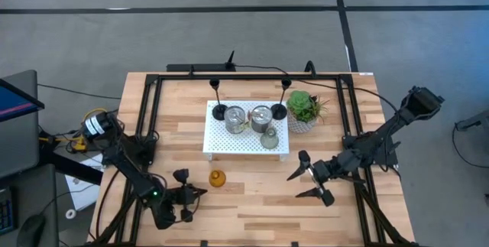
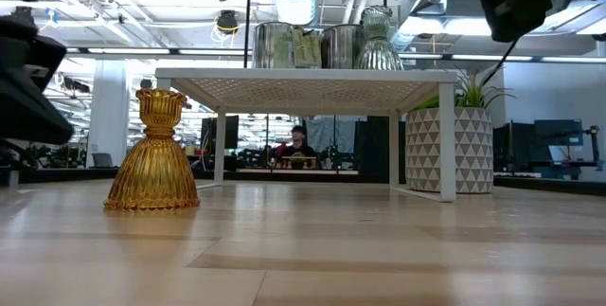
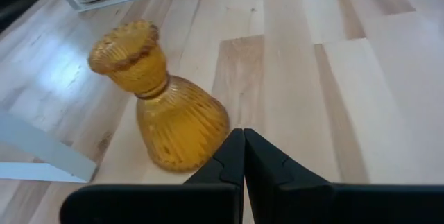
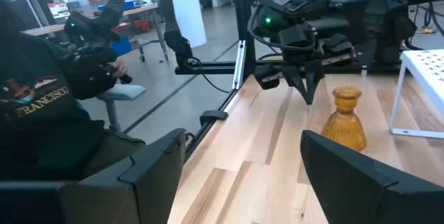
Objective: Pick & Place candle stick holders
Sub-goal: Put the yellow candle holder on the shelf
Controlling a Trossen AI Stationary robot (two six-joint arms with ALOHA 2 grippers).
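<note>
Amber glass holder (image 1: 218, 178): standing upright on the table, just in front of the white tray (image 1: 216, 143). Likely rigid, slippery, breakable; narrow neck suits gripping. Left gripper (image 3: 243, 156) hovering beside it, fingers pressed together, empty; right gripper (image 1: 312, 178) waiting spread wide.

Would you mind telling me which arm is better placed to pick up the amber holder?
Probably left: the left gripper, shut, sits just beside the amber holder; the right gripper, open, is farther off.
</note>
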